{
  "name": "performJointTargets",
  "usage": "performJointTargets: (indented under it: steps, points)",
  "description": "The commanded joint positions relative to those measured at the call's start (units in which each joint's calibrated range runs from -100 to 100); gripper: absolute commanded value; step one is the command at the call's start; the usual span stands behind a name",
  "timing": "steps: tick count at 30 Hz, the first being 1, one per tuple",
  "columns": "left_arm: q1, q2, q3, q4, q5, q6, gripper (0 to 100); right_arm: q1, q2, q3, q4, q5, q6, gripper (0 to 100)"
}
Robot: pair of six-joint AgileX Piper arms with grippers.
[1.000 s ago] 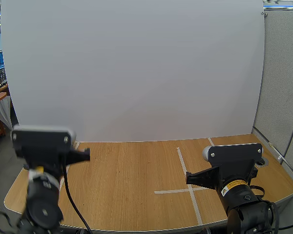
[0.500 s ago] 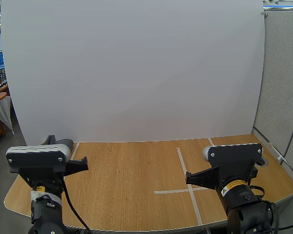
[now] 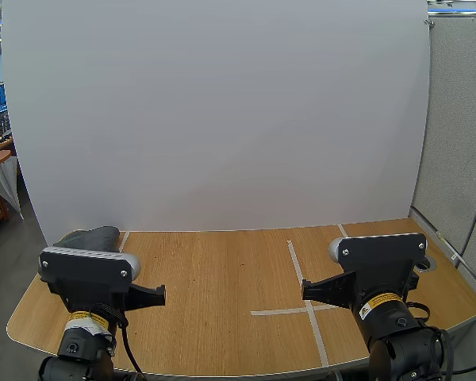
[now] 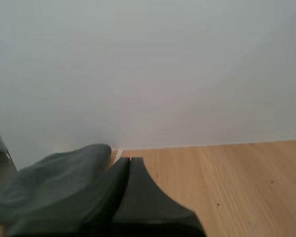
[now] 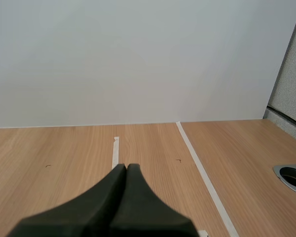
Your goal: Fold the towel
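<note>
Towel: a dark grey towel (image 3: 91, 236) lies bunched in a low mound at the far left corner of the table (image 3: 222, 278), just in front of the white board (image 3: 222, 119); whether it is folded or only heaped cannot be told.
Left gripper: the left gripper (image 4: 129, 165) hangs low, just beside the towel's near edge, its fingers pressed together as one dark wedge, with nothing between them.
Right gripper: the right gripper (image 5: 126, 170) is likewise closed and empty, over bare wood near the tape lines (image 3: 301, 286), well apart from the towel.
Stage: the scene fits the left arm moving beside the towel before or after the folding, the right arm parked.
Doing it well: any grasp would want a single edge or corner pinched, not the whole heap.
</note>
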Motion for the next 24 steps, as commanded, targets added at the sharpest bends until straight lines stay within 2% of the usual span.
performJointTargets:
  steps: [1,3,10,15,17,24]
  points:
    - [-0.19,-0.3,0.1,3.1,7.8,-1.8,0,0.1,-0.4,0.2,-0.6,-1.2,0.1,0]
    - [-0.19,-0.3,0.1,3.0,12.6,-3.1,0,0.1,-0.4,0.2,-0.6,-1.2,0.1,0]
    - [-0.29,-0.3,0.1,2.8,12.2,-10.7,0,0.1,-0.4,0.2,-0.6,-1.2,0.1,0]
    - [-3.21,-0.3,0.1,2.9,12.4,-11.0,0,0.1,-0.4,0.2,-0.6,-1.2,0.1,0]
    - [-3.62,-0.3,0.1,2.9,12.4,-10.9,0,0.1,-0.4,0.2,-0.6,-1.2,0.1,0]
    - [-3.60,-0.3,0.1,2.9,11.9,-10.8,0,0.1,-0.4,0.2,-0.6,-1.2,0.1,0]
